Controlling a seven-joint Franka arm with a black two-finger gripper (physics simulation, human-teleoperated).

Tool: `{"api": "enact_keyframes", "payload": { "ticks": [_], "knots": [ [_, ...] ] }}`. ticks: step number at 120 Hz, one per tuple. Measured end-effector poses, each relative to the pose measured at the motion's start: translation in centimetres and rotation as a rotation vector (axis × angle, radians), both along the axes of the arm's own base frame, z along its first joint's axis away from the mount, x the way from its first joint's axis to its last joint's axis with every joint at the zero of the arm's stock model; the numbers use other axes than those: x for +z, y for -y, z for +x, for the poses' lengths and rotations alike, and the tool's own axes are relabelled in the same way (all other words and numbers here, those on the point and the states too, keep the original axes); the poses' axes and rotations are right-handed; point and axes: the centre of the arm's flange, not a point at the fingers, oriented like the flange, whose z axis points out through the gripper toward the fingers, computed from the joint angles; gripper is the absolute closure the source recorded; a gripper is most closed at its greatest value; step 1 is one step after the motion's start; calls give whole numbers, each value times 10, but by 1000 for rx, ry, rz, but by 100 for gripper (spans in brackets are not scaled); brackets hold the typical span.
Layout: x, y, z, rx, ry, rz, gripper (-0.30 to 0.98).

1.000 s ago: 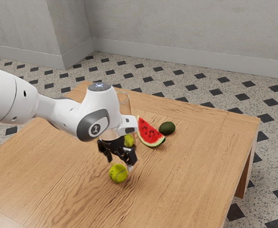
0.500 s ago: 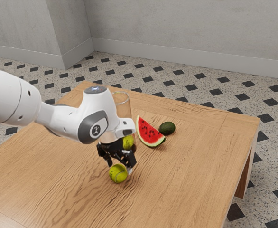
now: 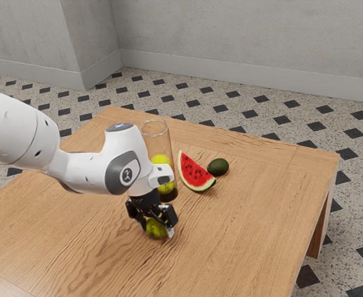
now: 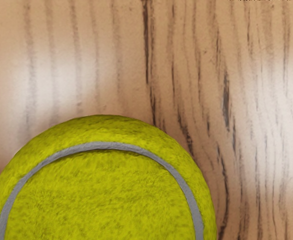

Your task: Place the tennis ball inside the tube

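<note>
The gripper (image 3: pixel 157 231) has dropped over the loose ball (image 3: pixel 156 228), lower centre of the exterior view, its 2 fingers still apart; gripping likely precedes lifting toward the tube (image 3: pixel 158 142).

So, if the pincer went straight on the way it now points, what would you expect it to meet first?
Probably the loose tennis ball, since the pincer points down over it. Depth is unclear, though: it might straddle the ball and touch the table first.
</note>
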Motion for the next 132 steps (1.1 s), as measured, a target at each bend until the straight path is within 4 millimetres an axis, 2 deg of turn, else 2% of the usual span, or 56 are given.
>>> {"api": "enact_keyframes", "payload": {
  "ticks": [20,36,62,88,104,120,132],
  "knots": [
    [0,-3,8,1,50,-29,0],
    [-10,-7,11,26,76,-63,0],
    [-10,-7,12,-5,113,-71,24],
    [2,-28,19,-45,149,-18,39],
    [31,-30,21,-109,175,42,47],
    [87,-25,33,-171,227,117,55],
    [127,-28,32,-184,248,179,60]
  ]
}}
